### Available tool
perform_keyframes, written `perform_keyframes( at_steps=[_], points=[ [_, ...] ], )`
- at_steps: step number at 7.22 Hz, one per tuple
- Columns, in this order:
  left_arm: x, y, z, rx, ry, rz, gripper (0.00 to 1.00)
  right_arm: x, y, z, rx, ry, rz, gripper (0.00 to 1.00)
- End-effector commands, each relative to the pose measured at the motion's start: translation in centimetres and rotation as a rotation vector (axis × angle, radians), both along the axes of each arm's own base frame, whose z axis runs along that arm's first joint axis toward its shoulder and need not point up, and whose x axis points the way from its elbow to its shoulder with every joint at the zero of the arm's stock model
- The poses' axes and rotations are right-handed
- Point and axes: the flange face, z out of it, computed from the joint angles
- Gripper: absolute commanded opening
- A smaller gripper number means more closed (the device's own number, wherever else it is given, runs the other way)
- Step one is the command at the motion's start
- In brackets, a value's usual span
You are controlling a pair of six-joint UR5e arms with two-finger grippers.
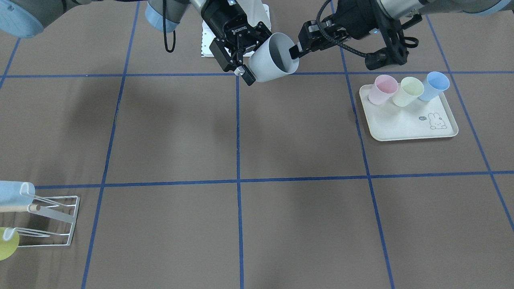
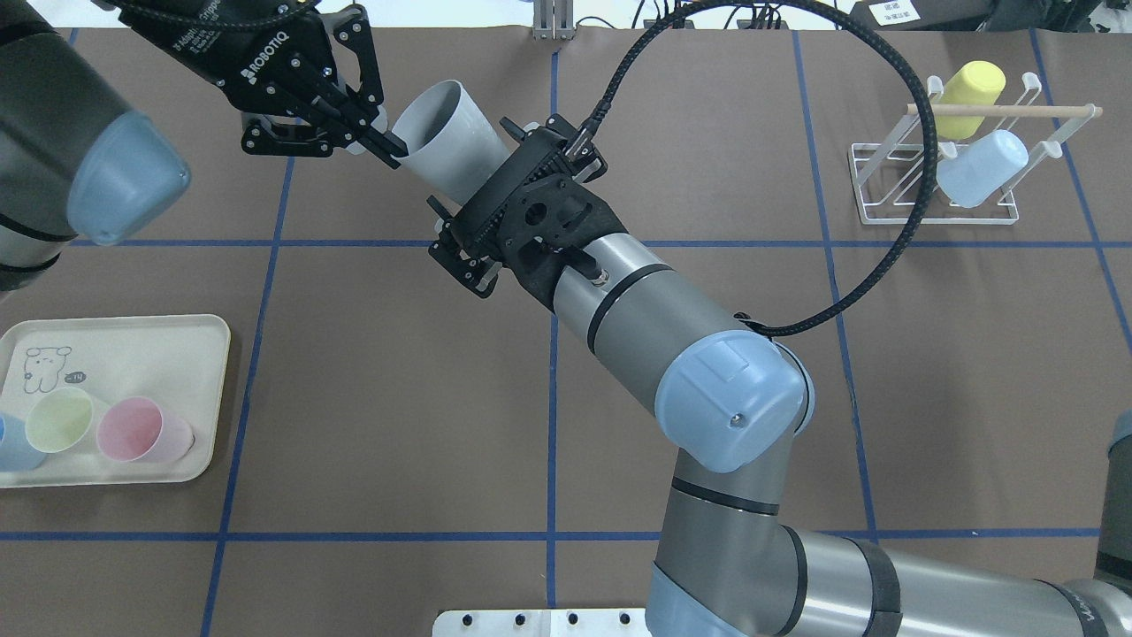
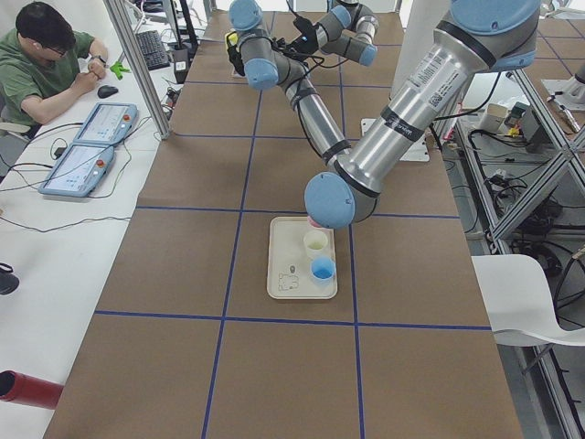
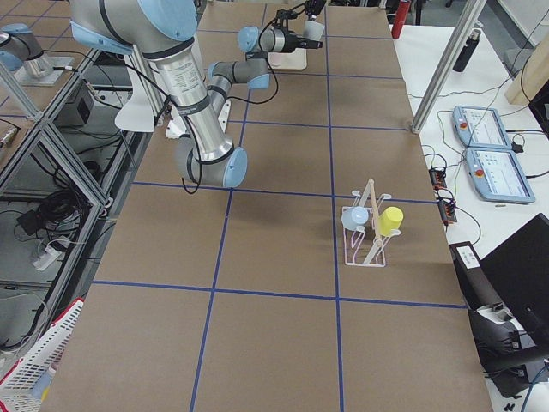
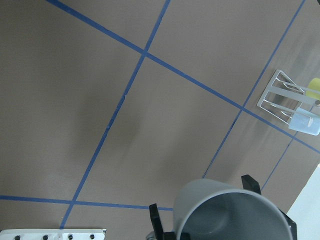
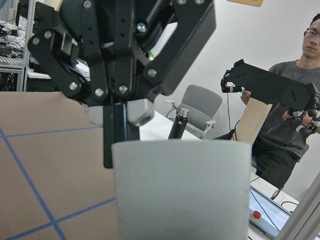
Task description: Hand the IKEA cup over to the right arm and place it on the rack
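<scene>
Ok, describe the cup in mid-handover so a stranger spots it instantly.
Look in the air above the table. The cup hangs tipped there, the left gripper pinching its rim, the right gripper at its base. It alone is grey; the other cups are pastel.

4 fixed cams, 2 wrist
Overhead and front look down from opposite sides; side cams shoot along table [image 3: 183, 229] from each end; wrist cams both close on grey cup [image 6: 180, 190]

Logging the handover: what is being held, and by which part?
The grey cup, pinched at its rim by the left gripper. The right gripper straddles its body near the base; it does not grip yet.
</scene>
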Motion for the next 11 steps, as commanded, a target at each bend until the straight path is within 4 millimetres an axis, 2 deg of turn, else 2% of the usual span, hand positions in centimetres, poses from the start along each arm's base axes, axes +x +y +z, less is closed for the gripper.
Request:
perform_keyframes(
  at_steps=[1, 3, 5, 6, 7, 8, 9, 10, 11],
  points=[
    [0.0, 0.0, 0.0, 0.0, 0.0, 0.001, 0.0, -0.1, 0.1, 0.1, -0.002, 0.001, 0.011, 0.91],
    [0.0, 0.0, 0.0, 0.0, 0.0, 0.001, 0.0, -0.1, 0.1, 0.0, -0.005, 0.0, 0.023, 0.82],
    [0.1, 0.0, 0.0, 0.0, 0.0, 0.001, 0.0, -0.2, 0.2, 0.0, -0.006, 0.002, 0.026, 0.78],
    [0.0, 0.1, 0.0, 0.0, 0.0, 0.0, 0.0, -0.4, 0.4, 0.1, 0.008, 0.024, 0.025, 0.68],
    [0.1, 0.1, 0.0, 0.002, 0.0, 0.001, 0.47, -0.8, 0.9, 0.1, 0.03, 0.052, 0.029, 0.55],
    [0.0, 0.1, 0.0, 0.002, 0.0, 0.0, 0.56, -0.8, 1.0, 0.1, 0.031, 0.055, 0.026, 0.47],
    [-0.1, 0.2, -0.3, 0.008, 0.004, 0.0, 1.0, -0.8, 1.0, 0.1, 0.03, 0.055, 0.028, 0.45],
    [-0.1, 0.2, -0.3, 0.011, 0.004, 0.0, 1.0, -0.8, 1.1, 0.0, 0.031, 0.052, 0.026, 0.45],
    [-1.1, -0.1, -0.9, 0.021, 0.011, -0.015, 1.0, -0.8, 1.2, 0.1, 0.032, 0.05, 0.023, 0.45]
  ],
)
